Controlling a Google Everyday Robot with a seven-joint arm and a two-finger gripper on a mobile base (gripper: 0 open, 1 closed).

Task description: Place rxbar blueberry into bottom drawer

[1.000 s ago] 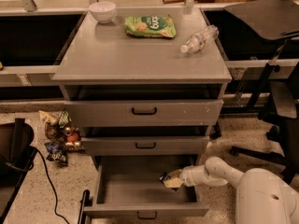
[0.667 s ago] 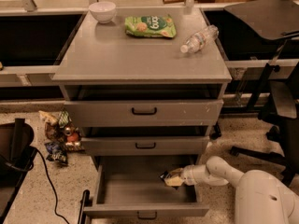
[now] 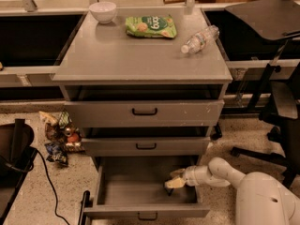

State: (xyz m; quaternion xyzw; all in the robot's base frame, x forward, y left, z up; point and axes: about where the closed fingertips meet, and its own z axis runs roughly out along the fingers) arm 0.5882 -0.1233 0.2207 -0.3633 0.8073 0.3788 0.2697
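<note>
Hovering with the hand (image 3: 175, 180) inside the open bottom drawer (image 3: 140, 192), right side, grip wide open.

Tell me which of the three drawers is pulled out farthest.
The bottom drawer: its floor lies open to view, and the tool hangs inside at its right. The top drawer and middle drawer stick out only slightly.

White rounded arm (image 3: 226, 171), pale claw (image 3: 174, 181) in bottom drawer (image 3: 136, 194)
</note>
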